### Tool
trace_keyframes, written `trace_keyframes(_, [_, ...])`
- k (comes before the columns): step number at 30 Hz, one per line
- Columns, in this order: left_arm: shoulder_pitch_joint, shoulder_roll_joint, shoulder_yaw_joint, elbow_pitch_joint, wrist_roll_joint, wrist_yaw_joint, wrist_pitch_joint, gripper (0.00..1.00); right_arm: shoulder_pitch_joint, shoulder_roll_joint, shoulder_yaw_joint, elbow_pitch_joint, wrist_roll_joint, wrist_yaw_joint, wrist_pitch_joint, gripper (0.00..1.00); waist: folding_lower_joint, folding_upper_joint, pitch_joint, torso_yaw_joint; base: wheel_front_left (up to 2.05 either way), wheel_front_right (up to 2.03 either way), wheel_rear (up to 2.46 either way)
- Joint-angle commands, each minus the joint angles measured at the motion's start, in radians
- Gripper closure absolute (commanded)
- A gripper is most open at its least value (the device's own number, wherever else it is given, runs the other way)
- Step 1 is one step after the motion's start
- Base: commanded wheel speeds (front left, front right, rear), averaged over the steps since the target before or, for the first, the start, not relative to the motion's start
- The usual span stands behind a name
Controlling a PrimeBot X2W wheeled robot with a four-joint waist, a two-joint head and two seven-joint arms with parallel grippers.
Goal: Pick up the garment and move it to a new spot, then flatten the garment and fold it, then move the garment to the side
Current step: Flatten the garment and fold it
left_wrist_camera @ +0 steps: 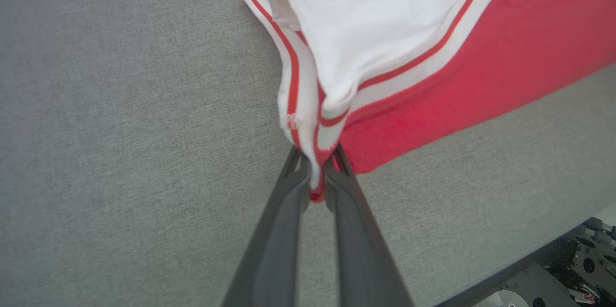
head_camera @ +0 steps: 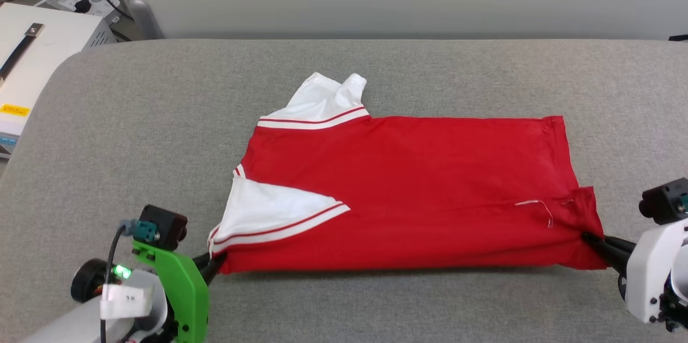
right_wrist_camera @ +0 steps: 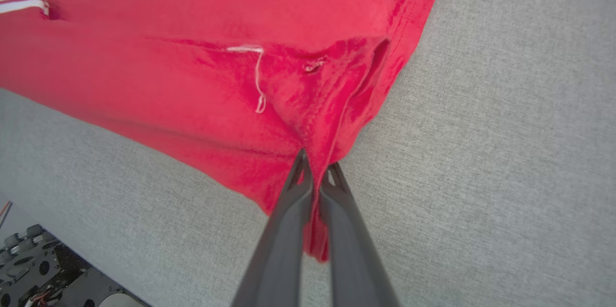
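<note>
Red shirt (head_camera: 408,187) lies flat on the grey table (head_camera: 376,69) with its long axis left to right, the left jaws pinching its near sleeve corner and the right jaws pinching its near hem corner, so I judge both arms should move together.

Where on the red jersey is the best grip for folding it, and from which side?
Its two near corners, from the robot's side. The red jersey lies flat, long edge facing the robot, so the left pincer shut on the striped sleeve corner and the right pincer shut on the hem corner look well placed.
</note>
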Motion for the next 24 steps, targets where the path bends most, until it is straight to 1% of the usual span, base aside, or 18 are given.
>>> trace_keyframes(1, [0.034, 0.013, -0.002, -0.014, -0.016, 0.018, -0.011, 1.00, 0.038, -0.005, -0.026, -0.014, -0.012, -0.001, 0.002, 1.00, 0.0000, 0.0000, 0.001, 0.000, 0.00, 0.00, 0.00])
trace_keyframes(4, [0.080, 0.019, -0.009, -0.034, -0.030, 0.038, -0.025, 1.00, 0.114, 0.007, -0.088, -0.044, -0.026, -0.001, 0.023, 1.00, 0.0000, 0.0000, 0.006, 0.001, 0.00, 0.00, 0.00])
trace_keyframes(7, [0.107, 0.017, -0.013, -0.032, -0.044, 0.042, -0.033, 1.00, 0.169, 0.030, -0.135, -0.061, -0.042, -0.001, 0.044, 1.00, 0.0000, 0.0000, 0.015, 0.001, 0.00, 0.00, 0.00])
trace_keyframes(12, [0.114, -0.003, -0.019, 0.016, -0.059, 0.028, -0.030, 1.00, 0.205, 0.087, -0.177, -0.046, -0.063, -0.001, 0.086, 1.00, 0.0000, 0.0000, 0.041, -0.002, 0.00, 0.00, 0.00])
trace_keyframes(18, [0.095, -0.050, -0.023, 0.112, -0.065, -0.006, -0.030, 1.00, 0.184, 0.144, -0.189, 0.018, -0.080, -0.001, 0.083, 1.00, 0.0000, 0.0000, 0.061, 0.000, 0.00, 0.00, 0.00])
trace_keyframes(19, [0.090, -0.055, -0.025, 0.126, -0.060, -0.008, -0.032, 0.84, 0.181, 0.148, -0.188, 0.025, -0.085, -0.001, 0.079, 0.91, 0.0000, 0.0000, 0.062, 0.001, 0.00, 0.00, 0.00])
trace_keyframes(20, [0.085, -0.061, -0.024, 0.139, -0.054, -0.010, -0.038, 0.11, 0.176, 0.154, -0.188, 0.030, -0.088, -0.001, 0.069, 0.20, 0.0000, 0.0000, 0.063, 0.002, 0.00, 0.00, 0.00])
trace_keyframes(21, [0.081, -0.065, -0.020, 0.146, -0.053, -0.012, -0.046, 0.00, 0.173, 0.159, -0.190, 0.030, -0.089, -0.001, 0.060, 0.00, 0.0000, 0.0000, 0.062, 0.003, 0.00, 0.00, 0.00])
trace_keyframes(24, [0.068, -0.064, -0.006, 0.144, -0.044, -0.022, -0.078, 0.00, 0.167, 0.162, -0.199, 0.019, -0.112, -0.001, 0.015, 0.00, 0.0000, 0.0000, 0.052, 0.007, 0.00, 0.00, 0.00])
